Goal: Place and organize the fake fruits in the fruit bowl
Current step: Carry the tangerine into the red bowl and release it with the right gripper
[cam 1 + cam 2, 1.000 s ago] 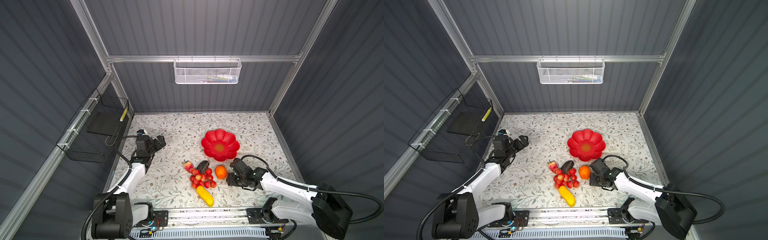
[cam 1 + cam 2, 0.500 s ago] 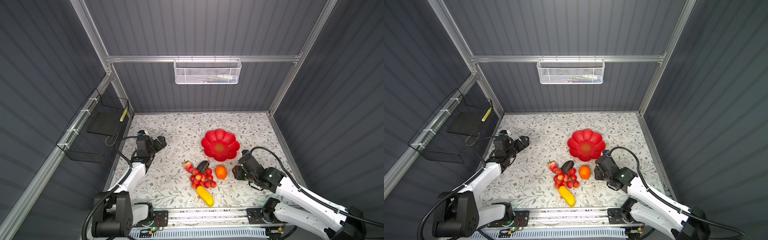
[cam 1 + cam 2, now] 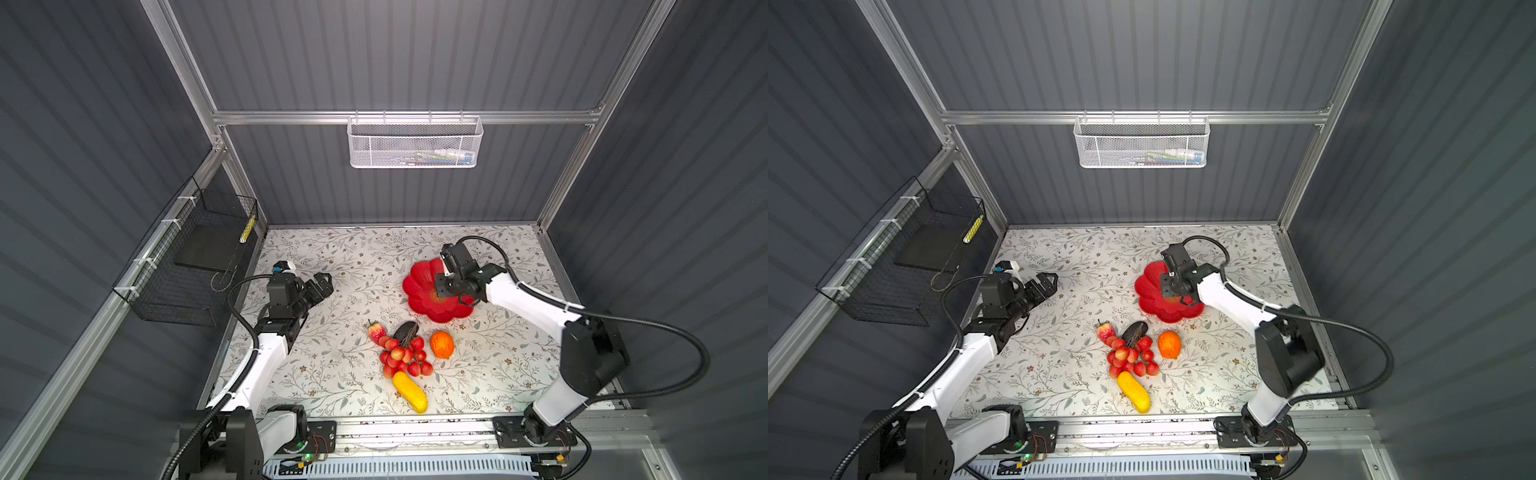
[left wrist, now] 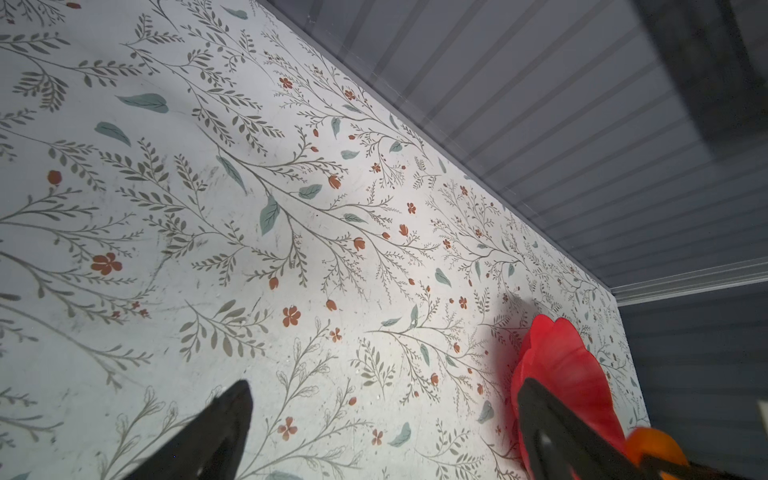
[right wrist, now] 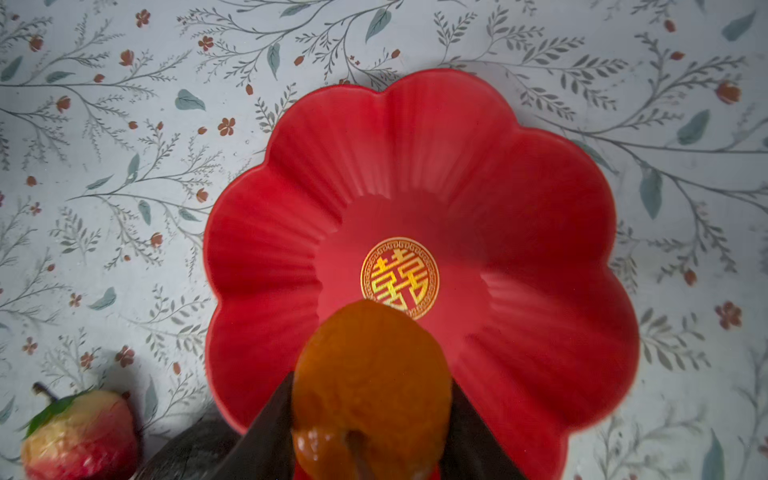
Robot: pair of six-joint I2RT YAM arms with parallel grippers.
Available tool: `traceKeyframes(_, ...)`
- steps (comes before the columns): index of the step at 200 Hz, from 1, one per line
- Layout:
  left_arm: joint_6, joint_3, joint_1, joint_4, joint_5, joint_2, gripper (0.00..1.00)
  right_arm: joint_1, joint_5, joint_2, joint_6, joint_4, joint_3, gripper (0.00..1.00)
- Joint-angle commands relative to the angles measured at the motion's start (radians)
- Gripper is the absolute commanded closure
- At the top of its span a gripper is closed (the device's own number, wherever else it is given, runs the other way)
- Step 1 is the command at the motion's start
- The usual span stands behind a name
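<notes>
In both top views the right gripper [image 3: 451,296] hangs over the fruit bowl [image 3: 417,286], what it carries mostly hidden. The left gripper [image 3: 1047,282] hovers wide open above the bench [image 3: 332,374], well apart. The strawberry [image 3: 376,331], avocado [image 3: 406,331], grape bunch [image 3: 402,359], large orange [image 3: 441,344] and yellow fruit [image 3: 410,392] lie clustered near the bowl. The left wrist view shows spread fingers [image 4: 224,428] over bare bench. The right wrist view shows the small orange [image 5: 372,374] pinched between both fingers above the bowl, near its gold centre.
</notes>
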Motion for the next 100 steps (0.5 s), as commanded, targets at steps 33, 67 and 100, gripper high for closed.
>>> traceKeyframes(33, -0.047, -0.053, -0.007, -0.062, 0.069, -0.086, 0.0, -0.071, -0.042, 0.175, -0.095, 0.013, 0.106, 0.6)
traceKeyframes(67, -0.041, -0.076, -0.007, -0.069, 0.084, -0.1, 0.01, -0.078, -0.033, 0.261, -0.101, 0.013, 0.15, 0.57)
traceKeyframes(100, -0.038, -0.084, -0.017, -0.082, 0.1, -0.098, 0.03, -0.078, -0.029, 0.308, -0.089, 0.013, 0.167, 0.46)
